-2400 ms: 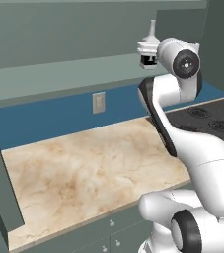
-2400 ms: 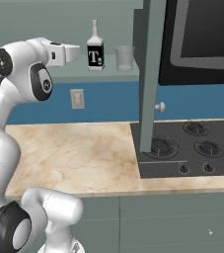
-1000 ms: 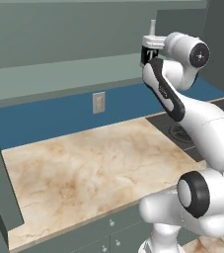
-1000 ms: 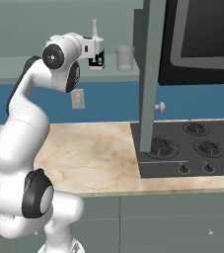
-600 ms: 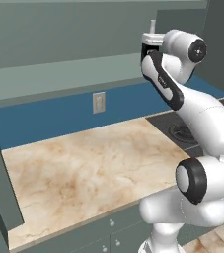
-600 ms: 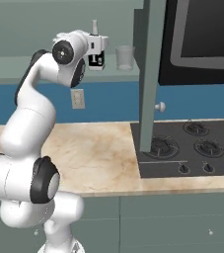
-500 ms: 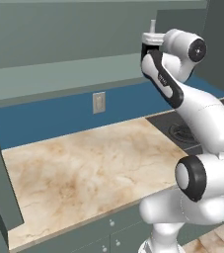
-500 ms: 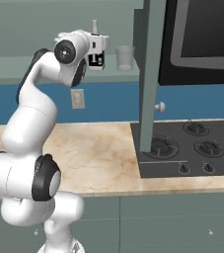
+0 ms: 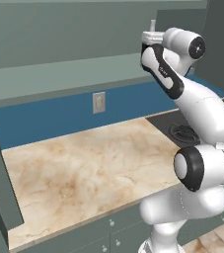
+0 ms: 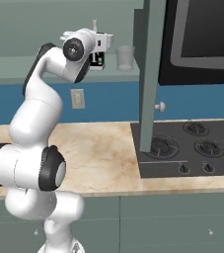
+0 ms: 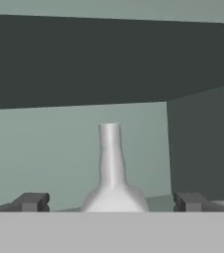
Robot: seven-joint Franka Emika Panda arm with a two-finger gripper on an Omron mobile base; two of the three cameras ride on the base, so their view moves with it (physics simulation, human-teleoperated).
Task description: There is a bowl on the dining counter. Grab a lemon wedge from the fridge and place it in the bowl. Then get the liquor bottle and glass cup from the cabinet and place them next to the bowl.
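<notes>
The cabinet point(image 10: 150, 74) is the landmark: a grey-green wall unit standing open, its flat door edge-on in the right base view, its shelf running leftward behind the arm. Below the cabinet lies a beige marbled desk point(image 9: 89, 168) with a blue back wall carrying a pale socket plate point(image 9: 99, 102), and under the door's right side sits a black hob point(image 10: 195, 148). The white arm reaches up into the cabinet opening, and its pincer point(image 10: 103, 49) is level with the shelf, jaws spread wide with the two dark fingertips point(image 11: 32, 201) well apart on either side of the bottle, not touching it. The liquor bottle point(image 10: 98, 55) stands upright on the cabinet shelf, mostly hidden behind the hand in the right base view: a white body with a black label and a slim pale neck; from the hand view the neck point(image 11: 109, 153) rises straight from rounded pale shoulders. The glass cup point(image 10: 125, 58), a short clear tumbler, stands on the same shelf, between the bottle and the cabinet door
</notes>
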